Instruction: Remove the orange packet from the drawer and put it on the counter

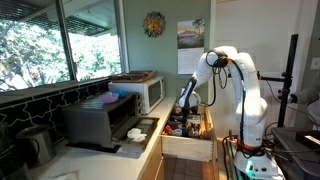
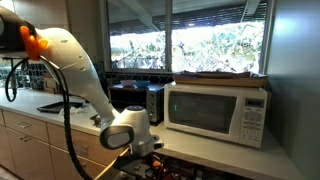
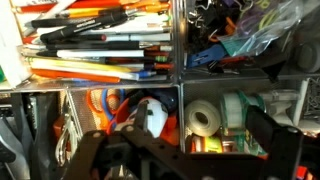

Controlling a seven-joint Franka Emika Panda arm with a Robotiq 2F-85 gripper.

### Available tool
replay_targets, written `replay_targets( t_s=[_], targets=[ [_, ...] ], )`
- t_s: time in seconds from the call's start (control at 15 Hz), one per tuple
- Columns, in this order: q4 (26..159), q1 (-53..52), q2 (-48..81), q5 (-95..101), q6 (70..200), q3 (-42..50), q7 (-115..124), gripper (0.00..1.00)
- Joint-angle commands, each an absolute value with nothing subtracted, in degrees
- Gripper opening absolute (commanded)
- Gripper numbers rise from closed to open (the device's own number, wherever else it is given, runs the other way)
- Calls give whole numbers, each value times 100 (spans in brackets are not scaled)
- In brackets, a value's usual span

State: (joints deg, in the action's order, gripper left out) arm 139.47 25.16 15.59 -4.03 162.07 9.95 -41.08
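Drawer (image 1: 190, 148) is seen pulled out below the worktop (image 1: 115, 158). Its side panel is turned toward the camera in an exterior view, and its long axis lies across the picture. Gripper (image 1: 187, 108) is lowered over the cluttered inside, under the bent white arm (image 1: 245, 90).

The wrist view shows the contents most clearly:
- pens (image 3: 100, 50) laid left to right, upper left compartment
- a clear bag of clips (image 3: 240, 30), upper right
- tape rolls (image 3: 205, 118), lower right

The packet cannot be singled out with certainty (an orange patch (image 3: 170, 128) is noted in the lower middle compartment, between the jaws; which way it points cannot be told). Jaws are spread wide, with nothing clamped.

Only the exterior views show the microwave (image 2: 215, 110) and toaster oven (image 1: 100, 122) on the worktop. From the microwave side the drawer is largely hidden by the arm.
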Motion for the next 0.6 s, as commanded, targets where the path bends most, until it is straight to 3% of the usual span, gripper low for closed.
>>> replay_targets(
  t_s=[0.0,0.53],
  targets=[
    [13888,3037,1938,-801,16575,622,-4849,99],
    [13409,3357,2224,-233,16877,649,-5485,100]
  ],
)
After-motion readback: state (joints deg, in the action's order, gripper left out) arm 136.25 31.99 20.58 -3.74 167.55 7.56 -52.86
